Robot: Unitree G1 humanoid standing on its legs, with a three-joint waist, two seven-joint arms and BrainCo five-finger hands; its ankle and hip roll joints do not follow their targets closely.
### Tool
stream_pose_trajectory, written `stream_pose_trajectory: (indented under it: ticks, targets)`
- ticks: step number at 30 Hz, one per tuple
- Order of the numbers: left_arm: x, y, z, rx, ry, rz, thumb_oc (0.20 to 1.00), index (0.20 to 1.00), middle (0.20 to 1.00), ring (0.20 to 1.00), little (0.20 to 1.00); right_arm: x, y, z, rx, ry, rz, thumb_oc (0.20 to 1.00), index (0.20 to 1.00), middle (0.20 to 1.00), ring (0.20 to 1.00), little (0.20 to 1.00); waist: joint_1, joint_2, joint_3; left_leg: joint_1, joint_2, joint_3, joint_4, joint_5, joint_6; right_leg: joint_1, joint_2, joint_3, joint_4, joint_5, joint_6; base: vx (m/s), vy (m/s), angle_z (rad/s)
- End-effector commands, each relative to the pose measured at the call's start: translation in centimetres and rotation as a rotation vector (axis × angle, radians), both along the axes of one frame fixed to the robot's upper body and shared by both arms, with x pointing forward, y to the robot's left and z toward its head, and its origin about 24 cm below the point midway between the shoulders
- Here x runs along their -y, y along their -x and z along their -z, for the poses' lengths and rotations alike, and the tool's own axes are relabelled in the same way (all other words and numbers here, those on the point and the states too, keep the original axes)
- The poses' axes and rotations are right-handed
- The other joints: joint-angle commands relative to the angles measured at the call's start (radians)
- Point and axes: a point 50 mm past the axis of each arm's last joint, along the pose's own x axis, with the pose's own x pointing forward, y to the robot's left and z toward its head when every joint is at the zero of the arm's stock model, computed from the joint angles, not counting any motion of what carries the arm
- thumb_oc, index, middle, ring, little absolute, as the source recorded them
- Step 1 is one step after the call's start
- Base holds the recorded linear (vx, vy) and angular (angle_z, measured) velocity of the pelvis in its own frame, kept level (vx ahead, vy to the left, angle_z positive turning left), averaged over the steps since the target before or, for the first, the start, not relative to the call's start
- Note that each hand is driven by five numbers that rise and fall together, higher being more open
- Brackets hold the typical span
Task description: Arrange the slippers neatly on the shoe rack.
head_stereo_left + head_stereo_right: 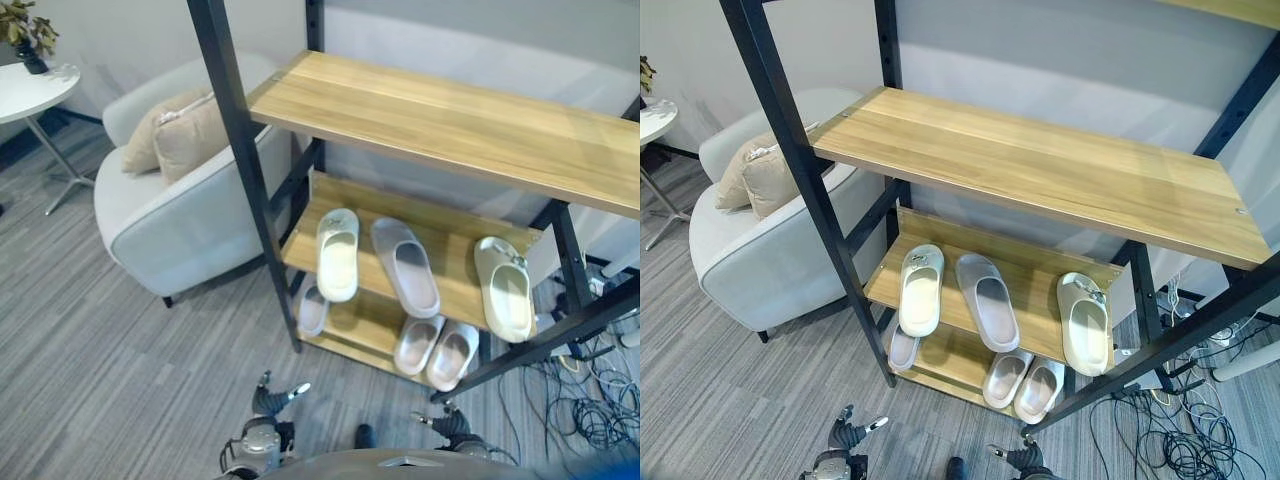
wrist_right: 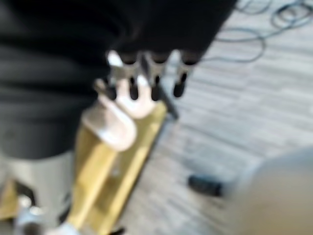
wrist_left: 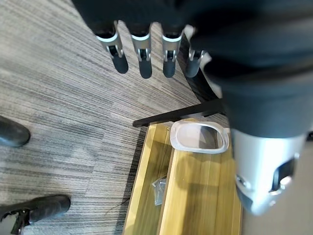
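Observation:
The shoe rack has a black frame and wooden shelves. On its middle shelf lie a cream slipper, a pale grey slipper angled beside it, and a cream slipper at the right end. The bottom shelf holds one pale slipper at the left, which my left wrist view sees from above, and a pale pair at the right. My left hand and right hand hang low in front of the rack. Both hands have straight fingers and hold nothing.
A light grey armchair with two beige cushions stands left of the rack. A small white side table with a plant is at the far left. Loose cables lie on the carpet at the right.

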Motion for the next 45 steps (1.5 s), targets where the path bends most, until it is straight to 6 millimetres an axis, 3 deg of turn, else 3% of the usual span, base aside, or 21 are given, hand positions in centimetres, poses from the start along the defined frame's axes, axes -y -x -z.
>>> stream_pose_trajectory:
  ticks: [1, 7, 14, 21, 30, 31, 32, 33, 34, 35, 36, 37, 38, 39, 40, 42, 45]
  targets:
    - [0.8, -1.0, -0.4, 0.056, -0.019, 0.012, 1.0, 1.0, 1.0, 1.0, 1.0, -2.2, -2.1, -1.3, 0.158, -0.119, 0.043, 1.0, 1.0, 1.0, 1.0, 1.0, 0.015, 0.015, -0.032, -0.007, 0.03, -0.015, -0.126, 0.152, -0.078, 0.07, -0.028, 0.015, 0.106, -0.116, 0.001, -0.01, -0.067, -0.03]
    - [1.2, -0.9, -0.4, 0.062, -0.022, 0.039, 1.0, 1.0, 1.0, 1.0, 1.0, -2.8, -2.5, -1.8, 0.215, -0.149, 0.029, 1.0, 1.0, 1.0, 1.0, 1.0, 0.018, 0.019, -0.048, 0.011, 0.032, -0.004, -0.136, 0.15, -0.076, 0.109, -0.032, 0.022, 0.063, -0.1, 0.0, 0.02, -0.021, -0.1]
    - [1.8, 0.1, -0.1, 0.038, -0.03, 0.058, 1.0, 1.0, 1.0, 1.0, 1.0, -4.0, -4.8, -4.0, 0.385, -0.231, 0.017, 1.0, 1.0, 1.0, 1.0, 1.0, 0.013, 0.034, -0.065, 0.026, 0.024, 0.014, -0.142, 0.151, -0.065, 0.155, -0.049, 0.026, -0.007, -0.068, 0.016, 0.01, 0.001, -0.06]
    - [1.3, 2.5, 0.6, -0.038, -0.057, 0.067, 1.0, 1.0, 1.0, 1.0, 1.0, -6.4, -5.8, -6.1, 0.484, -0.337, -0.134, 1.0, 1.0, 1.0, 1.0, 1.0, 0.008, 0.044, -0.083, 0.035, 0.023, 0.026, -0.142, 0.148, -0.057, 0.173, -0.051, 0.031, -0.012, -0.073, 0.021, 0.02, -0.012, -0.05]
    - [1.6, 3.1, 0.8, -0.054, -0.065, 0.106, 1.0, 1.0, 1.0, 1.0, 1.0, -6.8, -7.3, -7.7, 0.554, -0.344, -0.225, 1.0, 1.0, 1.0, 1.0, 1.0, -0.005, 0.045, -0.087, 0.023, 0.018, 0.03, -0.142, 0.161, -0.053, 0.165, -0.052, 0.022, -0.012, -0.07, 0.025, 0.0, -0.007, 0.0]
    - [-0.2, 3.3, 0.9, -0.096, -0.091, 0.098, 1.0, 1.0, 1.0, 1.0, 1.0, 2.1, -15.7, -12.1, 0.569, -0.096, -0.278, 1.0, 1.0, 1.0, 1.0, 1.0, -0.014, 0.032, -0.096, 0.022, 0.019, 0.031, -0.142, 0.16, -0.055, 0.169, -0.053, 0.016, -0.012, -0.073, 0.026, -0.01, -0.031, 0.02]
    - [0.2, 3.9, 0.9, -0.079, -0.087, 0.14, 1.0, 1.0, 1.0, 1.0, 1.0, 8.2, -10.2, -8.1, 0.356, -0.007, -0.15, 1.0, 1.0, 1.0, 1.0, 1.0, -0.024, 0.033, -0.091, 0.02, 0.017, 0.035, -0.142, 0.16, -0.053, 0.168, -0.055, 0.016, -0.012, -0.072, 0.03, 0.0, 0.0, 0.0]
    - [0.9, 4.1, 1.0, -0.075, -0.078, 0.164, 1.0, 1.0, 1.0, 1.0, 1.0, 8.2, -12.4, -9.5, 0.395, -0.044, -0.178, 1.0, 1.0, 1.0, 1.0, 1.0, -0.024, 0.033, -0.092, 0.018, 0.016, 0.036, -0.142, 0.162, -0.05, 0.167, -0.056, 0.015, -0.012, -0.069, 0.03, -0.03, 0.008, 0.09]
    - [0.9, 4.1, 1.0, -0.074, -0.077, 0.164, 1.0, 1.0, 1.0, 1.0, 1.0, 8.2, -12.4, -9.6, 0.396, -0.044, -0.179, 1.0, 1.0, 1.0, 1.0, 1.0, -0.024, 0.034, -0.091, 0.018, 0.016, 0.036, -0.142, 0.162, -0.05, 0.167, -0.056, 0.015, -0.012, -0.069, 0.03, 0.0, 0.0, 0.0]
    - [1.2, 3.9, 1.0, -0.075, -0.083, 0.176, 1.0, 1.0, 1.0, 1.0, 1.0, 8.4, -14.5, -11.2, 0.434, -0.054, -0.214, 1.0, 1.0, 1.0, 1.0, 1.0, -0.026, 0.034, -0.091, 0.018, 0.016, 0.035, -0.142, 0.164, -0.049, 0.168, -0.056, 0.014, -0.012, -0.068, 0.031, 0.0, 0.0, 0.0]
    - [1.1, 3.8, 0.9, -0.062, -0.09, 0.158, 1.0, 1.0, 1.0, 1.0, 1.0, 7.5, -12.7, -10.9, 0.437, -0.155, -0.239, 1.0, 1.0, 1.0, 1.0, 1.0, -0.04, 0.035, -0.089, 0.019, 0.016, 0.043, -0.142, 0.159, -0.046, 0.166, -0.056, 0.016, -0.012, -0.068, 0.031, -0.01, 0.011, -0.06]
    - [1.1, 3.9, 0.9, -0.071, -0.072, 0.151, 1.0, 1.0, 1.0, 1.0, 1.0, 8.1, -15.8, -14.3, 0.558, -0.126, -0.28, 1.0, 1.0, 1.0, 1.0, 1.0, -0.047, 0.033, -0.093, 0.02, 0.016, 0.049, -0.142, 0.157, -0.042, 0.165, -0.055, 0.022, -0.012, -0.066, 0.031, -0.01, 0.009, -0.07]
    - [1.3, 3.7, 0.9, -0.056, -0.06, 0.154, 1.0, 1.0, 1.0, 1.0, 1.0, 8.5, -15.9, -14.9, 0.574, -0.132, -0.289, 1.0, 1.0, 1.0, 1.0, 1.0, -0.048, 0.033, -0.091, 0.019, 0.015, 0.051, -0.142, 0.156, -0.041, 0.165, -0.055, 0.022, -0.012, -0.067, 0.03, -0.06, 0.015, -0.23]
    - [1.0, 3.5, 0.7, -0.037, -0.06, 0.133, 1.0, 1.0, 1.0, 1.0, 1.0, 7.2, -13.0, -12.3, 0.468, -0.332, -0.203, 1.0, 1.0, 1.0, 1.0, 1.0, -0.058, 0.035, -0.085, 0.014, 0.013, 0.056, -0.142, 0.166, -0.041, 0.157, -0.055, 0.025, -0.012, -0.056, 0.031, -0.06, 0.019, -0.24]
    - [0.7, 3.5, 0.7, -0.026, -0.058, 0.098, 1.0, 1.0, 1.0, 1.0, 1.0, 4.4, -13.2, -15.0, 0.57, -0.393, -0.303, 1.0, 1.0, 1.0, 1.0, 1.0, -0.07, 0.033, -0.083, 0.014, 0.014, 0.065, -0.142, 0.162, -0.039, 0.154, -0.054, 0.034, -0.012, -0.058, 0.029, -0.07, 0.034, -0.09]
    - [0.6, 4.0, 0.7, -0.028, -0.051, 0.064, 1.0, 1.0, 1.0, 1.0, 1.0, 2.0, -10.1, -14.6, 0.581, -0.343, -0.359, 1.0, 1.0, 1.0, 1.0, 1.0, -0.081, 0.041, -0.089, 0.016, 0.016, 0.075, -0.142, 0.147, -0.034, 0.153, -0.052, 0.044, -0.012, -0.068, 0.026, 0.02, 0.038, -0.03]
    - [0.8, 4.5, 1.0, -0.067, -0.06, 0.076, 1.0, 1.0, 1.0, 1.0, 1.0, -0.3, -9.9, -14.0, 0.561, -0.368, -0.33, 1.0, 1.0, 1.0, 1.0, 1.0, -0.078, 0.043, -0.094, 0.015, 0.015, 0.069, -0.142, 0.143, -0.029, 0.151, -0.051, 0.043, -0.012, -0.072, 0.023, 0.0, 0.025, -0.17]
